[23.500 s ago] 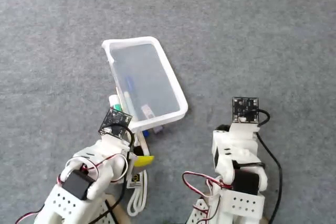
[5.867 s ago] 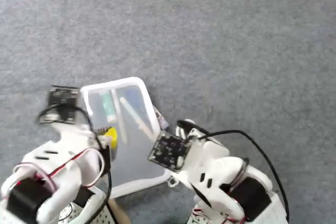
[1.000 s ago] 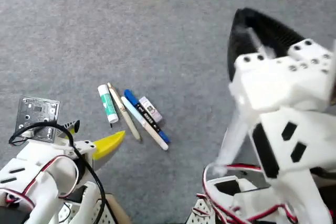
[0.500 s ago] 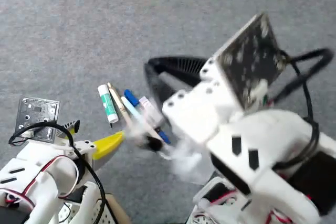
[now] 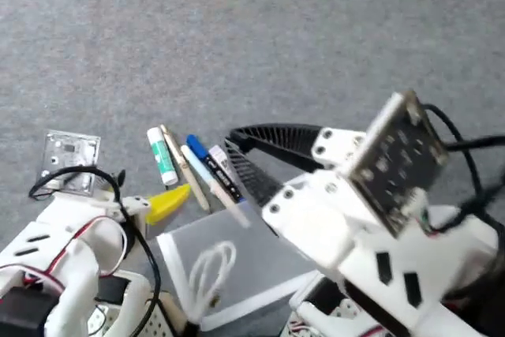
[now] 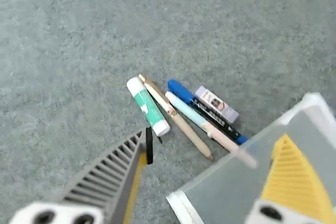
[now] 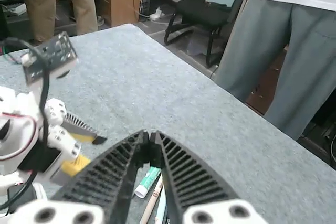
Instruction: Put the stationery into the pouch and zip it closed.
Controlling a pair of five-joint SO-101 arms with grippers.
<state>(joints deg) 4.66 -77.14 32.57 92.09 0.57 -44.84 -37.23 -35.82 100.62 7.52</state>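
Observation:
Loose on the grey table lie a green-and-white glue stick [image 5: 162, 156] [image 6: 148, 106] [image 7: 146, 180], a beige pen [image 5: 186, 170] [image 6: 176, 125], a pale blue pen [image 6: 203, 127], a blue pen [image 5: 216, 171] [image 6: 206, 115] and a small eraser [image 6: 216, 104]. The clear pouch [image 5: 237, 262] [image 6: 231, 187] lies flat at the table's front, its white cord [image 5: 207, 272] on top. My left gripper [image 5: 146, 195] [image 6: 215, 145] is open, yellow finger [image 6: 291, 182] at the pouch's corner. My right gripper [image 5: 234, 144] [image 7: 149, 139] is shut, hovering just right of the pens.
The right arm's white body [image 5: 371, 226] hides the pouch's right end. The left arm [image 7: 31, 129] stands at the front left. Bare grey mat [image 5: 316, 53] stretches behind the stationery. People and a chair stand beyond the table's far edge.
The right arm swung down from high on the right toward the stationery. The pouch, absent from the table a second ago, now lies flat at the front. The left arm shifted slightly.

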